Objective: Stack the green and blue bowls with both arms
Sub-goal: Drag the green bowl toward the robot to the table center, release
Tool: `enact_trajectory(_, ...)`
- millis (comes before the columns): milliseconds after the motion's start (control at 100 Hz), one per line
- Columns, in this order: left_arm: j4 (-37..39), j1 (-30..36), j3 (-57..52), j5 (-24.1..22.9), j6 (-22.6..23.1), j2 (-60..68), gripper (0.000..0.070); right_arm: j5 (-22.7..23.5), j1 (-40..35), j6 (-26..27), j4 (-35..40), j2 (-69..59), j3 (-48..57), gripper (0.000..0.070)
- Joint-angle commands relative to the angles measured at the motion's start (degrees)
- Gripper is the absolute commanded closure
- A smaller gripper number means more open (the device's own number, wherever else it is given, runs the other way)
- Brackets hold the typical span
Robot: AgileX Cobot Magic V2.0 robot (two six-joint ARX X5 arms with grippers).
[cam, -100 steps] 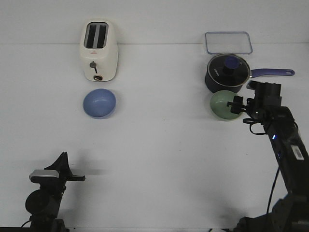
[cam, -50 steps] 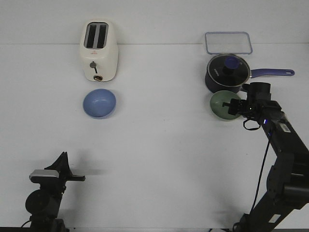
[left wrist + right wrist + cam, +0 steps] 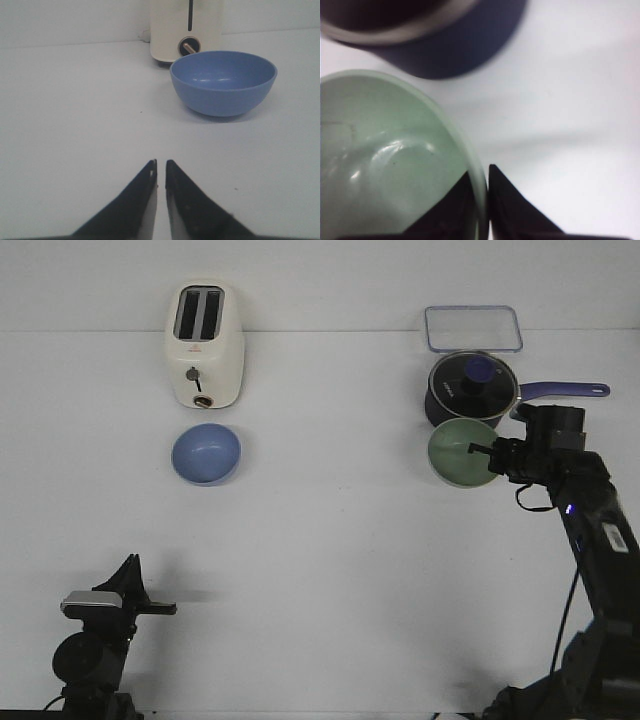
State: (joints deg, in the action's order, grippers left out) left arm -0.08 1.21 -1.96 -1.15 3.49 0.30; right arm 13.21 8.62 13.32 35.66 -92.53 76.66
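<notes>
The green bowl (image 3: pixel 458 452) hangs in front of the dark saucepan, lifted and tilted. My right gripper (image 3: pixel 489 455) is shut on its right rim, one finger inside and one outside; in the right wrist view the rim (image 3: pixel 479 190) runs between the two black fingers. The blue bowl (image 3: pixel 206 453) sits on the table just in front of the toaster; the left wrist view shows it (image 3: pixel 223 82) some way ahead of my left gripper (image 3: pixel 160 166). My left gripper (image 3: pixel 150 605) is low at the front left, shut and empty.
A cream toaster (image 3: pixel 204 344) stands behind the blue bowl. A dark blue lidded saucepan (image 3: pixel 472 390) with a long handle stands right behind the green bowl, and a clear lidded container (image 3: pixel 473 328) lies behind it.
My right gripper closed on the green bowl's rim and lifted it; the bowl now looks larger and tilted. The left arm and blue bowl have not moved.
</notes>
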Motion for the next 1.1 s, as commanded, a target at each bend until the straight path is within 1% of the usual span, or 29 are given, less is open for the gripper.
enact_trajectory(0, 0.6, -0.1, 1.2, 0.1, -0.2, -0.1, 0.0686, 2.0, -0.7, 0.2, 1.2, 4.2, 0.9, 0.07)
enact_trajectory(100, 0.6, -0.1, 1.2, 0.1, -0.2, -0.1, 0.0685, 3.3, -4.3, 0.3, 2.6, 10.9, -1.4, 0.07)
enact_trajectory(180, 0.6, -0.1, 1.2, 0.1, -0.2, -0.1, 0.0686, 3.4, -8.7, 1.3, 2.5, 16.2, -4.9, 0.07)
enact_trajectory(290, 0.6, -0.1, 1.2, 0.1, -0.2, -0.1, 0.0685, 3.2, -17.3, 2.6, 2.3, 21.2, -10.4, 0.07)
enact_trajectory(380, 0.6, -0.1, 1.2, 0.1, -0.2, -0.1, 0.0686, 2.7, -25.1, 5.3, 0.7, 22.5, -14.4, 0.07)
enact_trajectory(420, 0.6, -0.1, 1.2, 0.1, -0.2, -0.1, 0.0685, 1.4, -28.5, 6.4, 0.0, 22.5, -16.1, 0.07)
enact_trajectory(480, 0.6, -0.1, 1.2, 0.1, -0.2, -0.1, 0.0686, -1.8, -33.1, 7.5, -1.3, 22.4, -18.4, 0.07)
enact_trajectory(600, 0.6, -0.1, 1.2, 0.1, -0.2, -0.1, 0.0685, -6.7, -41.4, 10.6, -6.5, 21.0, -22.9, 0.07)
enact_trajectory(690, 0.6, -0.1, 1.2, 0.1, -0.2, -0.1, 0.0686, -8.9, -44.3, 12.0, -7.8, 19.8, -24.5, 0.07)
enact_trajectory(850, 0.6, -0.1, 1.2, 0.1, -0.2, -0.1, 0.0686, -10.5, -46.3, 12.4, -6.9, 16.7, -24.8, 0.07)
enact_trajectory(1090, 0.6, -0.1, 1.2, 0.1, -0.2, -0.1, 0.0686, -10.4, -46.7, 12.4, -6.4, 12.9, -24.8, 0.07)
